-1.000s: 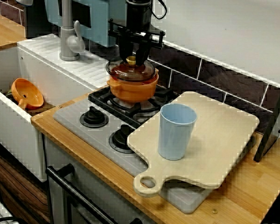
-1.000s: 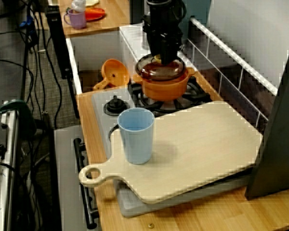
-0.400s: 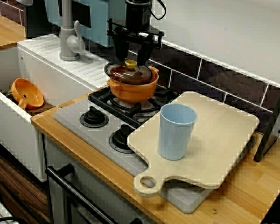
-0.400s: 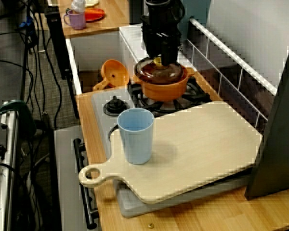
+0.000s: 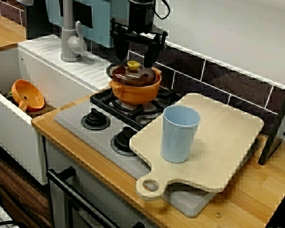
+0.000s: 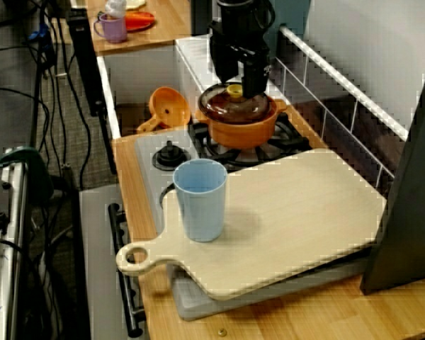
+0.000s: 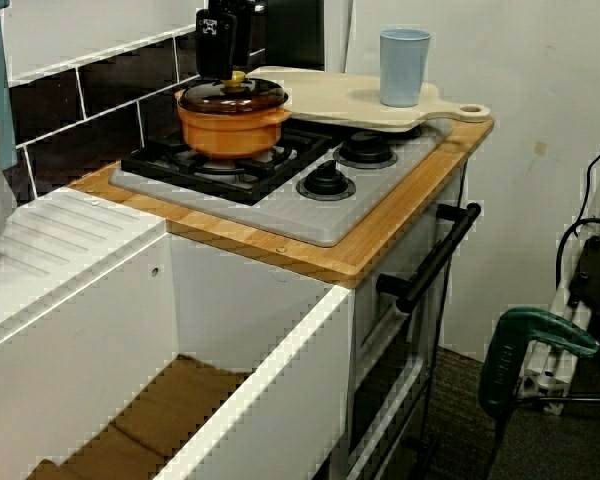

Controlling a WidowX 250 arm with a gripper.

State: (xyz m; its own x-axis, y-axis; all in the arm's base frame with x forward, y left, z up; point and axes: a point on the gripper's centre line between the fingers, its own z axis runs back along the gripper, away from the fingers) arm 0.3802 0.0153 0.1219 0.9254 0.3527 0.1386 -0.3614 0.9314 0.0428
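on the desk (image 5: 247,199) the grey hob (image 5: 76,118) carries, in my front view, the wooden board (image 5: 223,137) at four o'clock and the orange pot (image 5: 133,92) on the back burner at twelve; a blue cup (image 5: 179,135) stands on the board. the pot's glass lid (image 5: 133,75) looks heavy, slick and breakable, so i'd judge its small yellow knob (image 5: 133,64) the only fair hold. my gripper (image 5: 135,52) hangs just above that knob, jaws spread wide, holding nothing
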